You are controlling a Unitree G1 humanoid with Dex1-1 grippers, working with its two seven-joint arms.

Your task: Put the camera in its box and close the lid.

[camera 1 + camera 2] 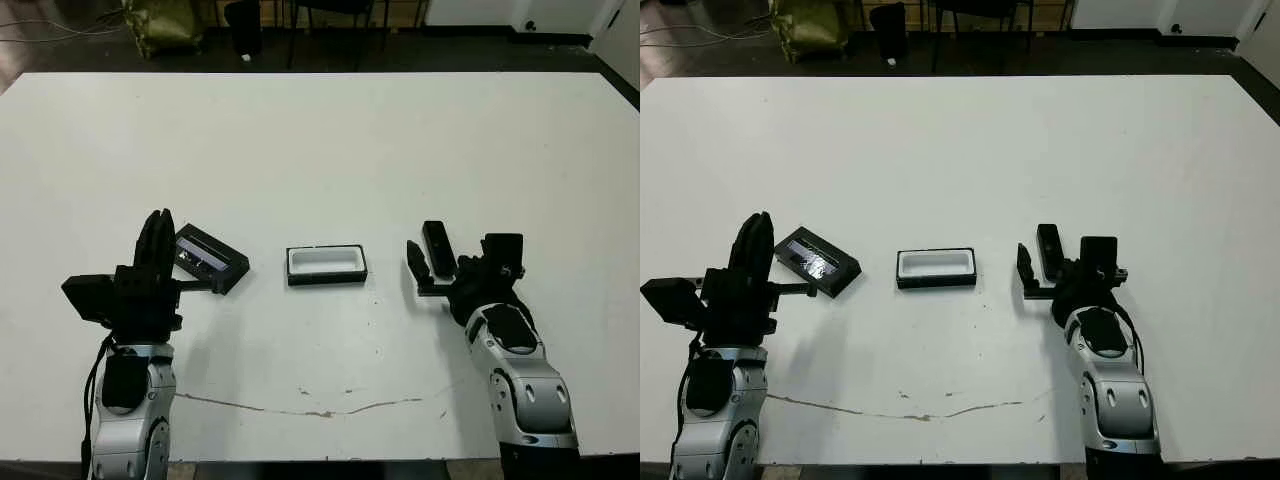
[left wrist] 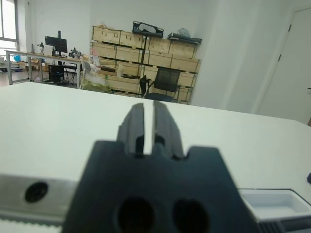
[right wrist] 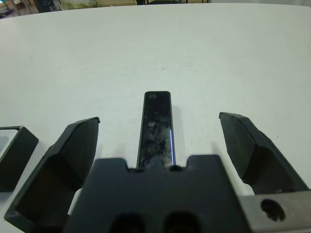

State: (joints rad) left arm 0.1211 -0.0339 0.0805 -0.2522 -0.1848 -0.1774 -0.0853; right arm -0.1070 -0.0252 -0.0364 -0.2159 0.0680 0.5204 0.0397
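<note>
I see my right end effector (image 3: 158,141) spread wide, with the camera (image 3: 157,128) lying flat on the counter (image 1: 320,140) between its fingers, touching neither. Ahead of it the counter is bare up to the far edge. The camera is a slim black glossy bar. The box (image 1: 326,265), white inside, sits to its left. My left end effector (image 2: 146,127) is narrow, almost closed, holding nothing; the lid (image 1: 211,259) lies just beside it.

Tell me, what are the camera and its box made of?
The camera looks like glossy black plastic or glass; light streaks and smudges show on its face. The box seems matte black outside, maybe card or plastic, with a smooth white lining. I can't be sure of either.
</note>
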